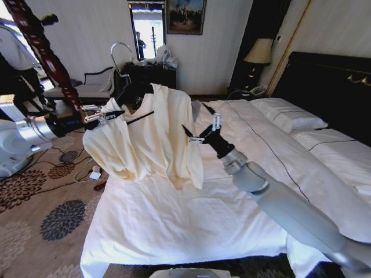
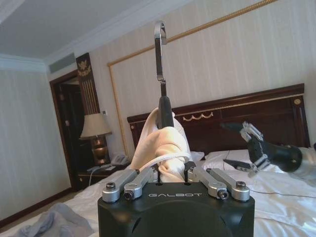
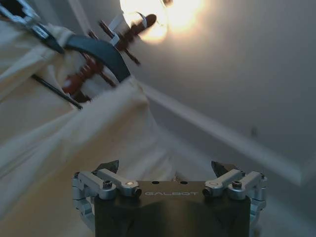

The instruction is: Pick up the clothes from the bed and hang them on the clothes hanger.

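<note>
The clothes, a cream long-sleeved top, hang draped over the dark clothes hanger, held up above the left side of the bed. The hanger's silver hook points up. My left gripper is shut on the hanger's left shoulder end, with fabric bunched over it below the hook. My right gripper stands open just beside the top's right edge, a little apart from it. In the right wrist view its fingers are spread with nothing between them, near the cream fabric.
A thick reddish-brown wooden post rises at the far left behind my left arm. Pillows and a dark headboard are at the right. A grey-blue garment lies on the sheets. Cables lie on the carpet.
</note>
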You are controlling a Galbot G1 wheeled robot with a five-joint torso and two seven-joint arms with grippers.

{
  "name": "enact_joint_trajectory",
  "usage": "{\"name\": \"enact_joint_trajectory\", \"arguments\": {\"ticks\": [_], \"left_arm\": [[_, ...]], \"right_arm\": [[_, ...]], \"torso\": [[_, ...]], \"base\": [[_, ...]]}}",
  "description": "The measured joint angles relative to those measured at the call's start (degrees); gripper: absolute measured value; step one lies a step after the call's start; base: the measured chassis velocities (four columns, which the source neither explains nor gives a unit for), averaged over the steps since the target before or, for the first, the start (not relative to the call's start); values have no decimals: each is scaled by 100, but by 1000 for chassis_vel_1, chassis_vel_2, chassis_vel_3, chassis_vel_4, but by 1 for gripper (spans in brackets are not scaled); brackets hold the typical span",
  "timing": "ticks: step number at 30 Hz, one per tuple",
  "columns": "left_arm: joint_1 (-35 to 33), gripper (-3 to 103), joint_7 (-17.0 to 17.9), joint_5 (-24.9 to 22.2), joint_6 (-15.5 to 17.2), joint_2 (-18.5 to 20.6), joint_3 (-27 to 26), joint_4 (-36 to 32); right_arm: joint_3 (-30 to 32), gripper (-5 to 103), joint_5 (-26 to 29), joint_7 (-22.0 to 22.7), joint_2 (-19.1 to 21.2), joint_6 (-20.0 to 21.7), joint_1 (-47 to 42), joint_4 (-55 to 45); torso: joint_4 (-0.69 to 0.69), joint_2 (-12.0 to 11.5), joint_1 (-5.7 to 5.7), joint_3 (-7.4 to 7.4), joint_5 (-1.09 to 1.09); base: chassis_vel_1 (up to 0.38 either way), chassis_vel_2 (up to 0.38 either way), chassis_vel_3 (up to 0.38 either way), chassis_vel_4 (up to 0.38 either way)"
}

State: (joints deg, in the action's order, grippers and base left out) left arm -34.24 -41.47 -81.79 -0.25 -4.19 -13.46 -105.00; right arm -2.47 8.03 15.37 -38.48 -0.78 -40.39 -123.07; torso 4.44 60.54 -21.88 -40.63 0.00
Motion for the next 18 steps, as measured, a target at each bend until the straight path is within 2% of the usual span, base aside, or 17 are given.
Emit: {"name": "enact_joint_trajectory", "arguments": {"ticks": [2,3,5,7,12,15,18], "left_arm": [[-9,20,70,-26,-54,22,-24,4],[-9,20,70,-26,-54,22,-24,4],[-30,20,143,-56,-124,55,-35,39],[-48,20,213,-71,-193,66,-36,83],[-64,20,358,-116,-297,54,-55,177],[-64,20,427,-156,-332,45,-79,244],[-51,20,503,-225,-385,86,-97,400]], "right_arm": [[224,100,1045,224,155,427,-513,-260],[224,100,1045,224,155,427,-513,-260],[630,100,1986,446,244,725,-1126,-421],[1053,100,2561,598,289,872,-1615,-510],[1610,100,3088,807,303,933,-2401,-665],[1791,100,3059,850,200,930,-2749,-727],[2289,100,2828,840,-94,878,-3444,-753]], "torso": [[1,0,0,0,0],[1,0,0,0,0],[3,0,1,0,0],[3,0,1,0,1],[2,0,0,0,0],[1,0,1,0,0],[0,0,0,0,-1]], "base": [[0,0,0,0],[0,0,0,0],[0,0,0,0],[0,0,0,0],[0,0,0,0],[0,0,0,0],[0,0,0,0]]}}
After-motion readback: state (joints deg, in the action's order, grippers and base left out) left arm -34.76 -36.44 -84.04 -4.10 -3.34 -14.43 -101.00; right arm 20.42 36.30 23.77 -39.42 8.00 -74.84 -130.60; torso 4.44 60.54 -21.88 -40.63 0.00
